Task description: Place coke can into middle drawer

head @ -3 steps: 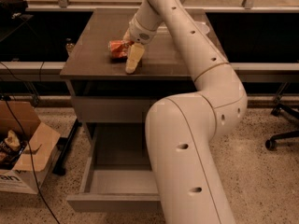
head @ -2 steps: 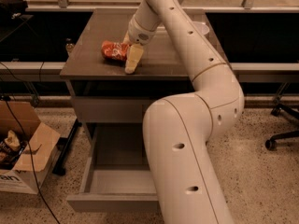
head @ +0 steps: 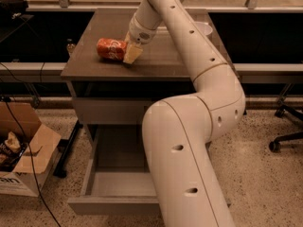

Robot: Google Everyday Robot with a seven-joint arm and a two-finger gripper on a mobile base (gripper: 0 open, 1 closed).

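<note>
"Looking at the cabinet, where is the coke can?"

"On its side on the cabinet's top, toward the left front edge, with its long axis running roughly left to right. The gripper is at the can's right end."

"Has it got hold?"

"I cannot tell. How far open the gripper is doesn't show, nor whether anything is clamped. The can looks to be resting on the top, not lifted."

"And the middle drawer?"

"Pulled out of the cabinet's front, just under the closed top front. Its grey tray faces up, and the arm covers its right part."

"How will the can handle?"

"My guess is light, thin-walled and smooth. It looks a little dented, so a hard squeeze would likely crush it further. Lying down, it could roll toward the cabinet's front edge if let go. I would sooner hold it across the round body near the middle, firm but gentle — a grip at one end may let it pivot and slip."

"Anything else up there?"

"A white bowl at the cabinet's right rear, well apart from the can"
</note>
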